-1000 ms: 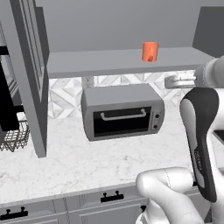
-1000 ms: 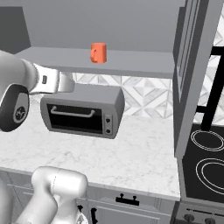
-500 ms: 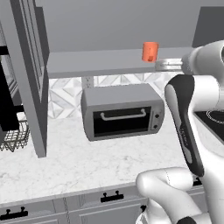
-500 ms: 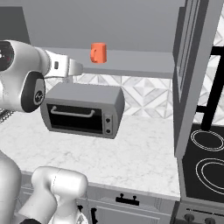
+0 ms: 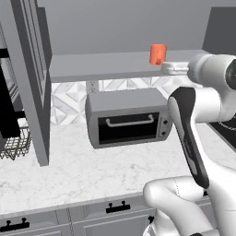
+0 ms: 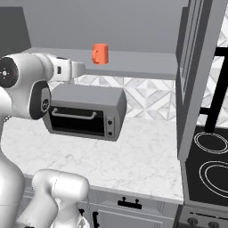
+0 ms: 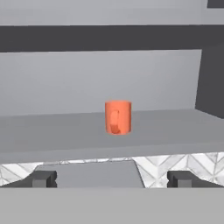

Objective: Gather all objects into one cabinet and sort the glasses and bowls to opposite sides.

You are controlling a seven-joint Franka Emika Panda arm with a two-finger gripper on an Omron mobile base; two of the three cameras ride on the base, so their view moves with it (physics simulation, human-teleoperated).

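Pincer (image 7: 111, 178) wide open and empty, orange mug (image 7: 118, 117) upright mid-shelf (image 7: 52, 131) at its 12 o'clock with the handle facing us: risk is a low approach clipping the shelf lip or a finger snagging the handle, tipping it.

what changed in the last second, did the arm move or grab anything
The arm swung its hand up and in toward the shelf, bringing the open claw to face the orange mug. Nothing was gripped or released. The mug, the toaster and the cabinet door stayed put.
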